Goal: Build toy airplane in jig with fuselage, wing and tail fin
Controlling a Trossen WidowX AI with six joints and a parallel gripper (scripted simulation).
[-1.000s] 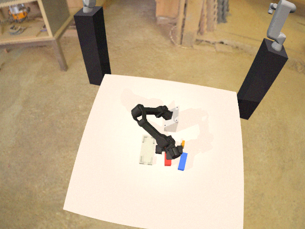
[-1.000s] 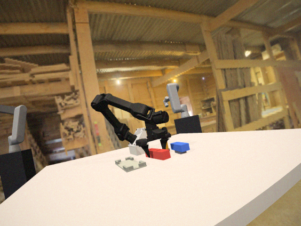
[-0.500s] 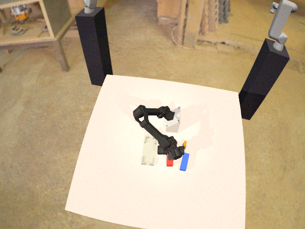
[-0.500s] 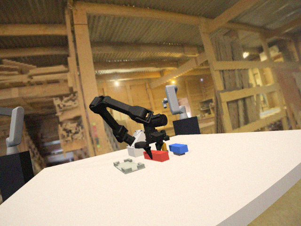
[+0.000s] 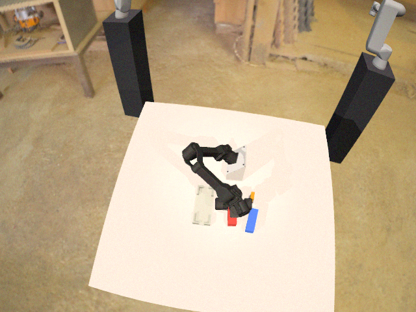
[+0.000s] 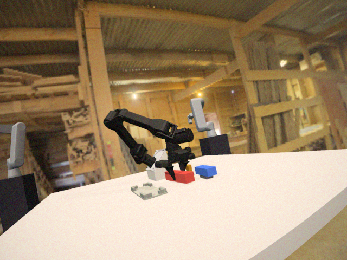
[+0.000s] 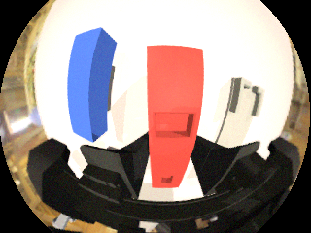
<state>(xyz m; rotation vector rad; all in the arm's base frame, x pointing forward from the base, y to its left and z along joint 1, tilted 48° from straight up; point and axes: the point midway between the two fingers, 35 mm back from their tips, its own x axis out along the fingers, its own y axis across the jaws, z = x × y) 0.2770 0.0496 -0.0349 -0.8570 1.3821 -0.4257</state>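
The red fuselage [image 5: 231,220] [image 6: 186,177] [image 7: 175,78] rests on the table with its two sockets facing up, a large one near the middle and a small one near the tail. My gripper [image 6: 179,174] [image 7: 168,133] is shut on it, one finger on each long side, around the large socket. The blue wing [image 5: 251,220] [image 6: 205,170] [image 7: 87,87] lies beside it, raised on its dark tab [image 6: 206,176] [image 7: 111,89]. The orange tail fin [image 5: 252,195] [image 6: 189,168] stands behind, partly hidden by the arm. The grey jig [image 5: 203,206] [image 6: 148,191] [image 7: 237,123] is empty, on the fuselage's other side from the wing.
A light grey block [image 5: 239,164] [image 6: 156,174] stands at the arm's base, behind the parts. Two black pedestals [image 5: 129,64] [image 5: 361,101] with grey arms stand beyond the table's far corners.
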